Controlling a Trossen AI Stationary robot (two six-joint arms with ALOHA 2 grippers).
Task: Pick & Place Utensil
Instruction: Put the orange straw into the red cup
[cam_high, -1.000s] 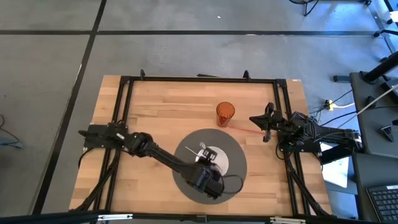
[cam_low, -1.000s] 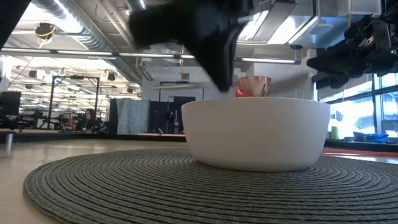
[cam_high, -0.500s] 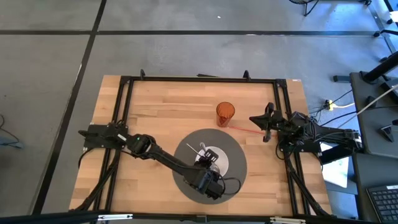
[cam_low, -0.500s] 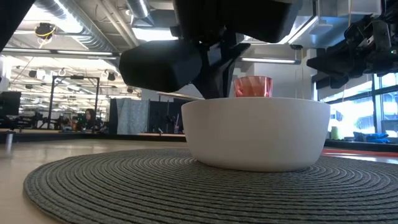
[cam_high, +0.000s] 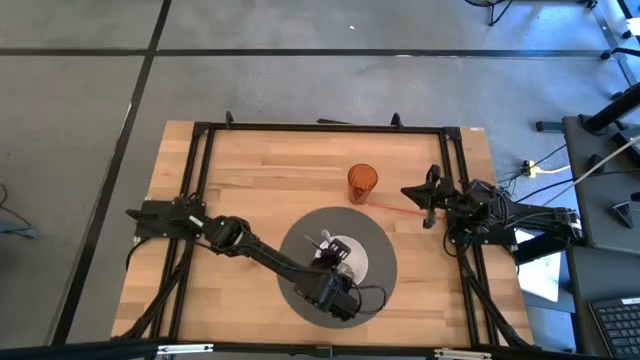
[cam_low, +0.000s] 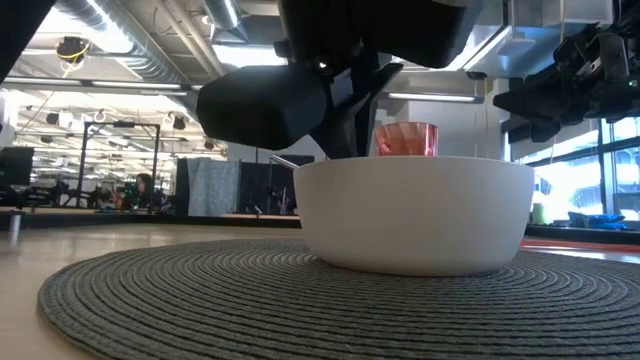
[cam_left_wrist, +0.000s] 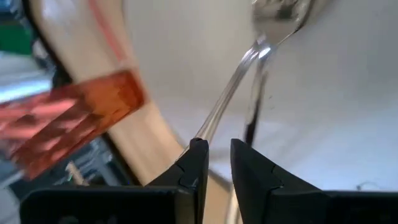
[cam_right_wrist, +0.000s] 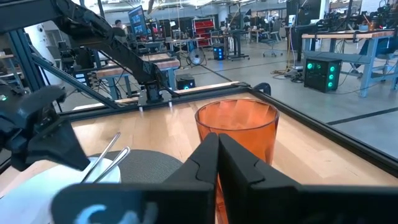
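The left gripper (cam_high: 330, 268) is positioned over the white round bowl (cam_high: 343, 256), which sits on the grey woven circular placemat (cam_high: 375, 285) near the centre of the wooden table (cam_high: 260, 180). In the left wrist view, the two dark fingers (cam_left_wrist: 194, 163) stand close together, with only a narrow gap between them. The handle of a silver metal utensil (cam_left_wrist: 249, 62) reaches down to the fingertips and is not gripped there. Its head rests against the white inner wall of the bowl. A second slim metal handle (cam_right_wrist: 115, 160) lies beside it in the bowl.

A translucent orange plastic cup (cam_high: 362, 183) stands upright on the table beyond the placemat.

The right gripper (cam_high: 421, 190) waits at the right table edge, near the cup. Its fingers are pressed together and hold nothing.
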